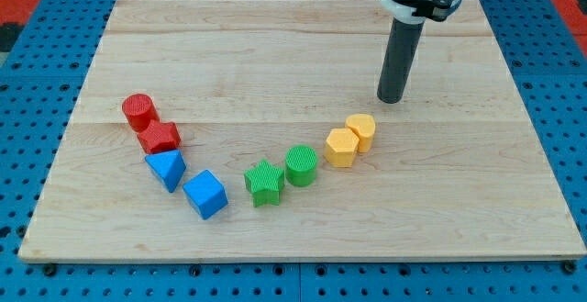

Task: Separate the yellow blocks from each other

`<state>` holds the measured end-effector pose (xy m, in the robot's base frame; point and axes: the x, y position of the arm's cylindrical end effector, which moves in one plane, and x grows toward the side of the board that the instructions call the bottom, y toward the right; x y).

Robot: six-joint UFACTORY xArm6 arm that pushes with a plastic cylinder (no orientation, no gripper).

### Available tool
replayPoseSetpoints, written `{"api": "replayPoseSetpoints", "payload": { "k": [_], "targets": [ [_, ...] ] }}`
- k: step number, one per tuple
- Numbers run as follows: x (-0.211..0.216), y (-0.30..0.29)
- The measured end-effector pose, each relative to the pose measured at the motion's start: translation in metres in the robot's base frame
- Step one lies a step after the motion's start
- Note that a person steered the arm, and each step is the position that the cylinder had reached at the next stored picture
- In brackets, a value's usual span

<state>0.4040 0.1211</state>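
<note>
Two yellow blocks sit touching each other right of the board's middle: a yellow hexagon [340,147] and a yellow heart [361,131] just up and to its right. My tip [392,99] rests on the board above and to the right of the yellow heart, a short gap away, touching no block. The dark rod rises from it to the arm at the view's top.
A green cylinder [301,165] lies just left of the yellow hexagon, with a green star [264,183] beside it. A blue cube [204,194], blue triangle [166,168], red star [160,138] and red cylinder [138,111] curve up the left. The wooden board [275,54] sits on blue pegboard.
</note>
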Motion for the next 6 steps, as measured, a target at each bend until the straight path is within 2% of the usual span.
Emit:
{"api": "replayPoseSetpoints", "payload": {
  "k": [2,3,4,5,6],
  "targets": [
    [0.000,0.015],
    [0.004,0.067],
    [0.068,0.102],
    [0.137,0.048],
    [0.105,-0.052]
  ]
}}
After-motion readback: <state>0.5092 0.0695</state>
